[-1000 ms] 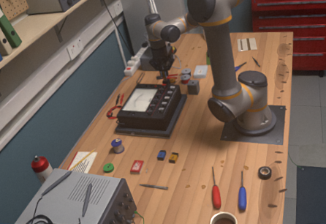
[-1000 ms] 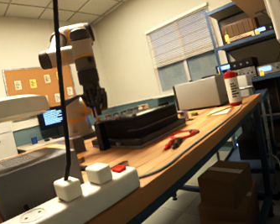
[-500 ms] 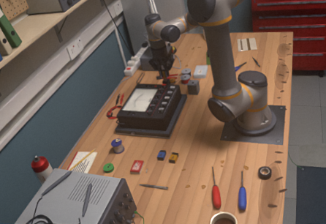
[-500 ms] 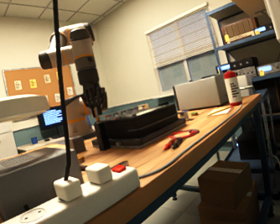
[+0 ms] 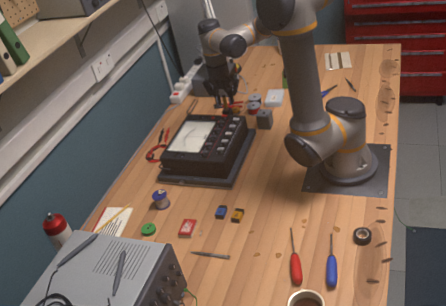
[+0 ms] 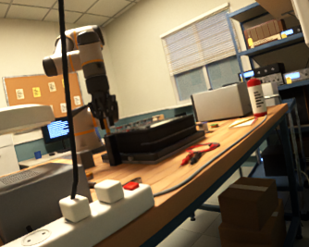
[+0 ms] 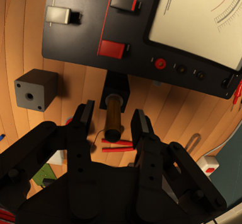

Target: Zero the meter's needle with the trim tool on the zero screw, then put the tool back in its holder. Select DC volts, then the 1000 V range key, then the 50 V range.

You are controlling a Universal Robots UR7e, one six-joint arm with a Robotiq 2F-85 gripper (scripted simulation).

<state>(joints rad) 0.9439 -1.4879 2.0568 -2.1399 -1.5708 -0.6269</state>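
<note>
The trim tool (image 7: 112, 117), with an amber handle and a dark cap, stands in its black holder (image 7: 114, 90) at the far edge of the meter, and my open gripper (image 7: 112, 128) hangs around its handle holding nothing. The meter (image 5: 205, 144) is a black box on a dark mat with a pale dial face (image 7: 201, 19) and a column of keys. A red key (image 7: 112, 49), a black key with a red edge (image 7: 124, 0) and a grey key (image 7: 58, 14) show from the wrist camera. The gripper (image 5: 223, 99) is just behind the meter (image 6: 151, 137).
A grey instrument box (image 5: 107, 269) sits at the bench's near left corner. A grey block (image 7: 35, 89) stands beside the holder, red test leads (image 5: 157, 149) lie left of the meter, a power strip (image 5: 182, 88) runs along the wall, and screwdrivers (image 5: 296, 264) lie near the front.
</note>
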